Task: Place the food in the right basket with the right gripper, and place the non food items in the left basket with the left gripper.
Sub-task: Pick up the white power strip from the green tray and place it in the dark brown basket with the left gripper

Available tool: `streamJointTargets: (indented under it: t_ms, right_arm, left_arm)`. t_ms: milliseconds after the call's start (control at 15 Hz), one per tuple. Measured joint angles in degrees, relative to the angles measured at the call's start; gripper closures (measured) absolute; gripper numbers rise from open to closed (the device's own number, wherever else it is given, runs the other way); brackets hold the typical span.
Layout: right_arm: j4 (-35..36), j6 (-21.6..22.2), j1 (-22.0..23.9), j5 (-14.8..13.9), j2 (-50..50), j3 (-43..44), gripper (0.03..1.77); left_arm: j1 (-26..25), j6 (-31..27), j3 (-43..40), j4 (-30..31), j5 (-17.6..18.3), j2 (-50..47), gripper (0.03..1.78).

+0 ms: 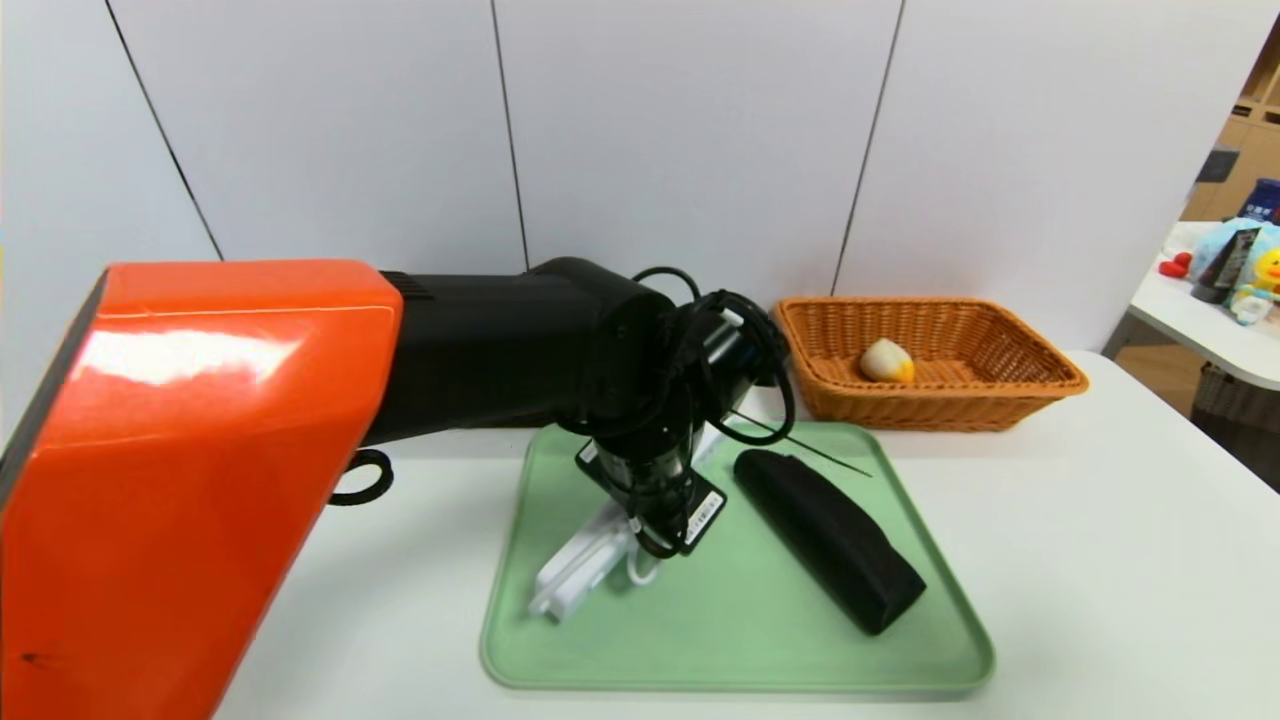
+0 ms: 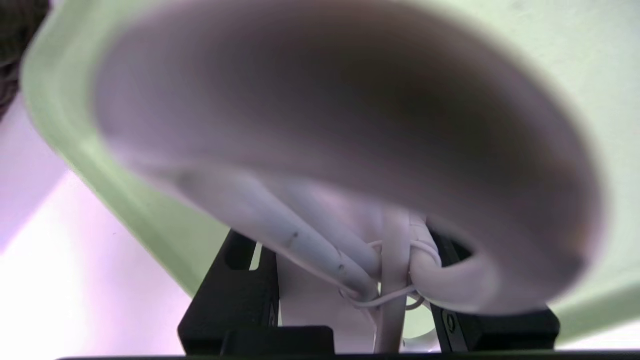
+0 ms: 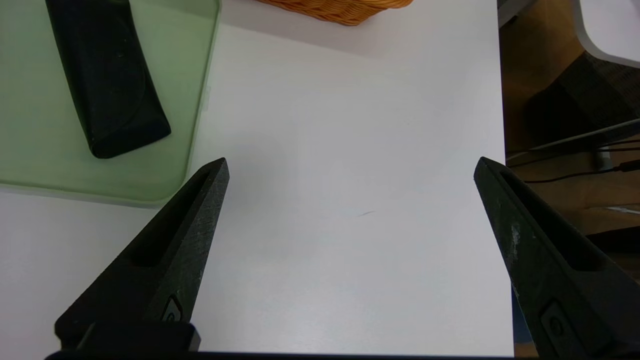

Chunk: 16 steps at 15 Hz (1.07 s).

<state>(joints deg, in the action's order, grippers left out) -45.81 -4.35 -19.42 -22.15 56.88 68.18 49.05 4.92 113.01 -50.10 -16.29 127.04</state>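
My left gripper (image 1: pixel 655 535) reaches down onto the green tray (image 1: pixel 740 640) and is shut on the tied cable bundle of a white power strip (image 1: pixel 575 572). In the left wrist view the white cable loops (image 2: pixel 350 260) sit pinched between the black fingers (image 2: pixel 235 290). A black case (image 1: pixel 828 538) lies diagonally on the tray's right half. The right basket (image 1: pixel 1010 345) holds a pale yellow-tipped food piece (image 1: pixel 886 361). The left basket is hidden behind my left arm. My right gripper (image 3: pixel 351 161) hangs open over bare table, right of the tray, holding nothing.
My orange and black left arm (image 1: pixel 200 450) fills the left of the head view. The table's right edge (image 3: pixel 500 100) drops to the floor beside my right gripper. A side table with toys (image 1: pixel 1230 270) stands at far right.
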Motion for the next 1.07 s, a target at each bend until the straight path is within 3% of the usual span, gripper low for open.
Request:
streamJointTargets:
  t_ms: [600,867,1067]
  right_arm:
    - [0.0,0.0,0.0,-0.1,-0.2,-0.6,0.10]
    - [0.1,0.1,0.1,0.0,-0.5,-0.6,0.10]
    - [0.3,0.2,0.0,0.1,-0.5,-1.5,0.10]
  left_arm:
    - [-1.4,1.5,0.0,3.2,0.1,-9.5,1.01]
    - [-9.3,1.2,0.0,10.1,0.6,-14.3,1.01]
    - [-15.6,3.8,0.3,18.3,3.4,-14.9,1.01]
